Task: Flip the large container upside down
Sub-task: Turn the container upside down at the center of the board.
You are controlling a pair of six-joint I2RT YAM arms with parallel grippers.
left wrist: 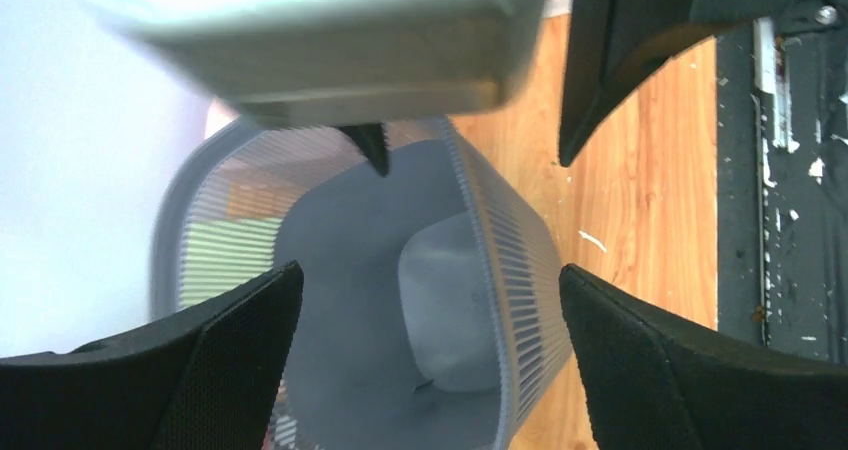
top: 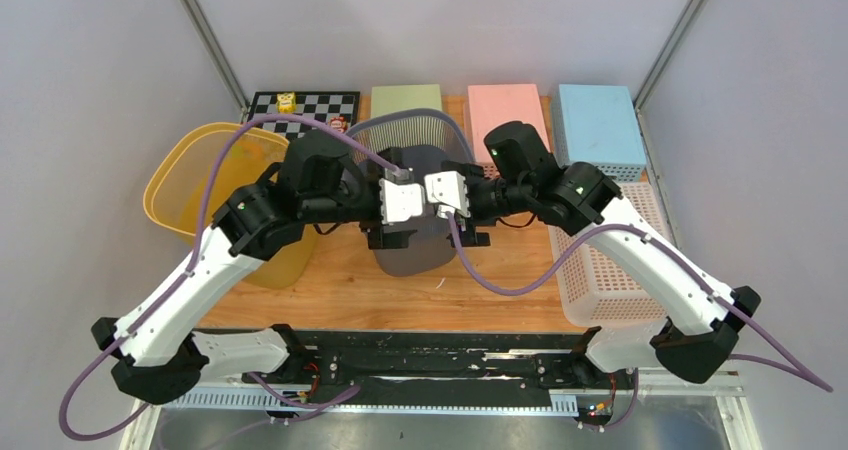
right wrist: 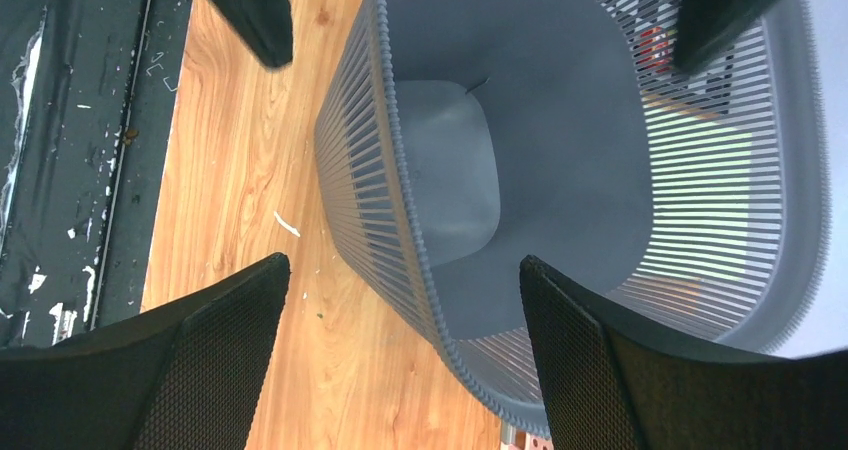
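- The basket (top: 410, 255) stands in the middle of the bench (top: 330, 300), its mouth not yet turned down.
- The left fingers (left wrist: 200, 370) and right fingers (right wrist: 200, 370) are both spread wide over the basket's near wall, pinching nothing.
- The basket is probably light, with thin, springy slats; better to grip its stiffer rim.

I count two arms, a left arm (top: 170, 305) and a right arm (top: 660, 265). There is one grey basket (top: 415, 260), one white basket (top: 590, 290) and one yellow tub (top: 190, 185). There are three boxes, a green box (top: 407, 101), a pink box (top: 507, 105) and a blue box (top: 598, 120), and one checkerboard (top: 315, 105) with two toys (top: 287, 100).
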